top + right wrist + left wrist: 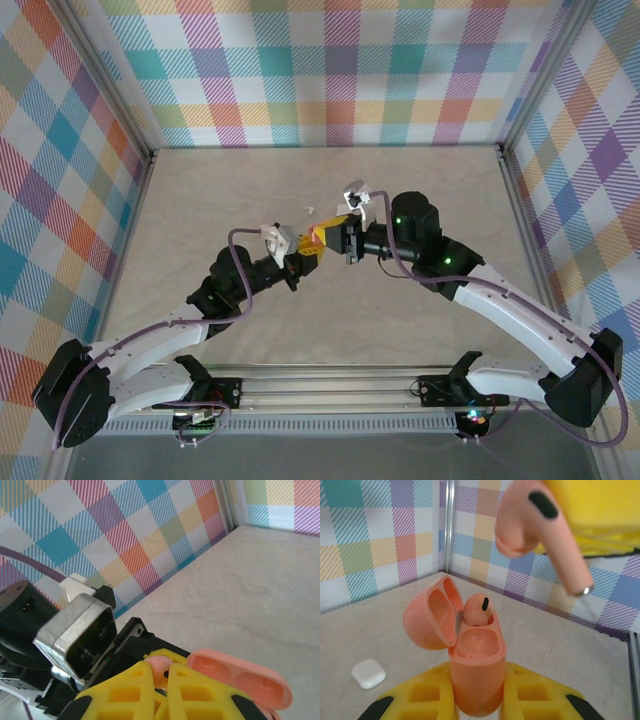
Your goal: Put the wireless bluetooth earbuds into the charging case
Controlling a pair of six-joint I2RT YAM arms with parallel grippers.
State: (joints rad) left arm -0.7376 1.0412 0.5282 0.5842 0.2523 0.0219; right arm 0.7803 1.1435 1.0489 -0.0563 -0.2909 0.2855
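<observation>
gripping open coral case [477, 680] in closed left fingers [422, 697], coral earbud [540, 535] pinched in right fingers [125, 692]. tiny, hard, slick: best held at head, stem free.

Right wrist view: held bud [159, 665] mostly hidden btwn the right gripper's [161, 672] yellow fingers; just a pink sliver shows. Coral case [240, 680]: body mostly cut off by bottom edge. Left wrist view: case base just above bottom edge, btwn left gripper [477, 702] fingers. Seated bud [479, 610]: stem hidden in its well. Held bud blurred, very near lens, top cropped. White case [368, 673] soft-focus. Top view: coral case & buds too small to make out.
</observation>
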